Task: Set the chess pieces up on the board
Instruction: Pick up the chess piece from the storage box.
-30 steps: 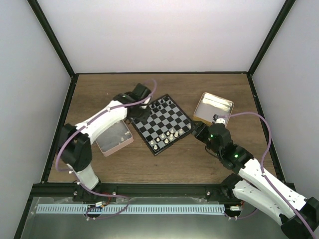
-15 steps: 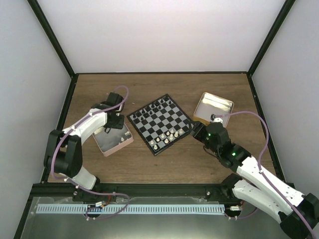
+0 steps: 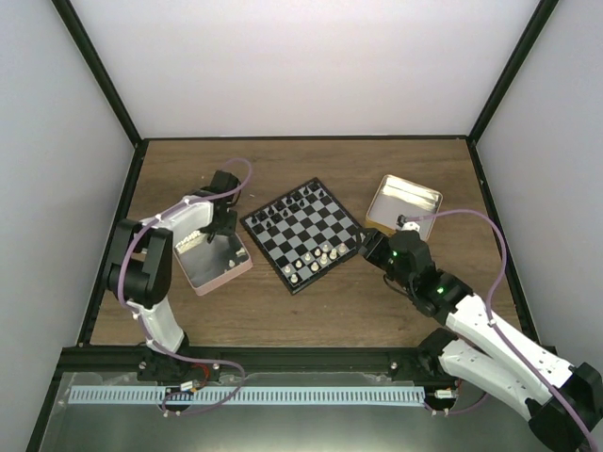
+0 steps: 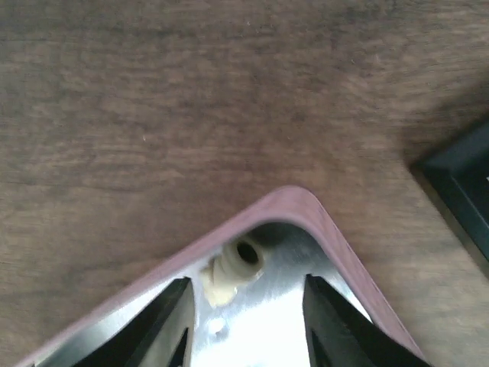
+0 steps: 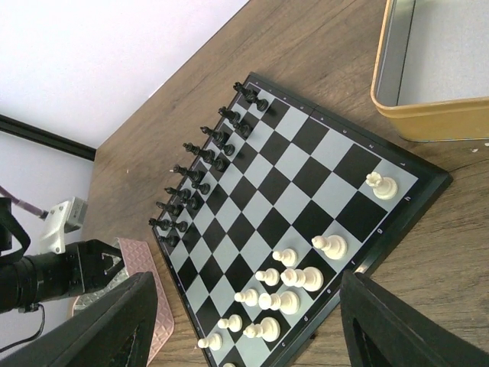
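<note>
The board (image 3: pixel 303 234) lies mid-table with black pieces along its far-left side and several cream chess pieces (image 3: pixel 316 259) at its near-right side. My left gripper (image 3: pixel 223 226) is open over the far corner of the pink tin (image 3: pixel 212 266). In the left wrist view one cream piece (image 4: pixel 233 267) lies on its side in that tin corner (image 4: pixel 306 206), just ahead of my open left gripper (image 4: pixel 246 289). My right gripper (image 3: pixel 369 247) is open and empty at the board's right corner. Its wrist view shows the board (image 5: pixel 306 176) and cream pieces (image 5: pixel 298 279) between the fingers (image 5: pixel 114 321).
A gold tin (image 3: pixel 403 204) stands right of the board and shows in the right wrist view (image 5: pixel 428 115). Black pieces (image 5: pixel 199 176) line the board's far edge. The board's corner (image 4: pixel 458 183) lies right of the pink tin. Dark frame posts border the table.
My left arm has swung from the board's far-left corner over to the pink tin and come down over its far corner. The right arm has barely moved.
</note>
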{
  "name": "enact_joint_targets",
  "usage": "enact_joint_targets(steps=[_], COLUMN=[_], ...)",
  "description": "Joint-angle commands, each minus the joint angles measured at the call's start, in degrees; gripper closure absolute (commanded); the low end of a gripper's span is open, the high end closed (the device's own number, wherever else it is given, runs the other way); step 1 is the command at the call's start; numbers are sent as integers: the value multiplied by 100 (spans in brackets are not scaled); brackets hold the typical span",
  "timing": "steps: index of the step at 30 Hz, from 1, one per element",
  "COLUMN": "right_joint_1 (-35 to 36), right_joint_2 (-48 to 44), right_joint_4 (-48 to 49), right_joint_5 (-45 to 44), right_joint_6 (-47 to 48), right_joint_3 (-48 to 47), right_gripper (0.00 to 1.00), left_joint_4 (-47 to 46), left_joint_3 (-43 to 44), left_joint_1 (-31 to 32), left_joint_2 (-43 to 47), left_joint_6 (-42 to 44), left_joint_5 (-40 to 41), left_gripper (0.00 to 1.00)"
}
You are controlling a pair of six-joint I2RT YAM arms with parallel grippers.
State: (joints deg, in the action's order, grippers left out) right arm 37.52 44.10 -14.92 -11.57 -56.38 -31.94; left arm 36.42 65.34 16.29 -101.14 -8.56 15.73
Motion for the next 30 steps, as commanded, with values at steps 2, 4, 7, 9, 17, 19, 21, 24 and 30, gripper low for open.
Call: enact_joint_targets(steps=[2,4,7,9,17,19,21,24,30], right_joint_1=[-8,-8,-8,-7,-9,-7,-10,-5,-7], right_joint_2=[30,-15,-56,-46,3,13,20,22,64], right_joint_4=[57,48,51,56,51,59,69,68,167], right_joint_5=[-68,-81,-80,-73,-77,-69,-49,-37,76], right_joint_6=[49,24,-10,-14,15,10,6,5,34], right_joint_3=[-71,-38,19,11,-36,-25,-29,-25,11], right_gripper=[33,33,33,33,33,33,33,33,33], left_joint_4=[-210,-149,-250,-283,-305,-298,-237,-157,-183], left_joint_3=[260,287,215,203,28,-12,-13,-78,-610], left_joint_1=[-30,-30,-34,-30,-30,-30,-34,-30,-21], left_joint_2=[-528,-661,-683,-697,-557,-453,-353,-88,785], left_joint_6=[47,34,30,30,-103,-151,-189,-342,-745], left_joint_5=[592,698,712,524,-77,-128,-101,-110,-690], left_gripper=[67,71,71,71,87,91,95,96,96])
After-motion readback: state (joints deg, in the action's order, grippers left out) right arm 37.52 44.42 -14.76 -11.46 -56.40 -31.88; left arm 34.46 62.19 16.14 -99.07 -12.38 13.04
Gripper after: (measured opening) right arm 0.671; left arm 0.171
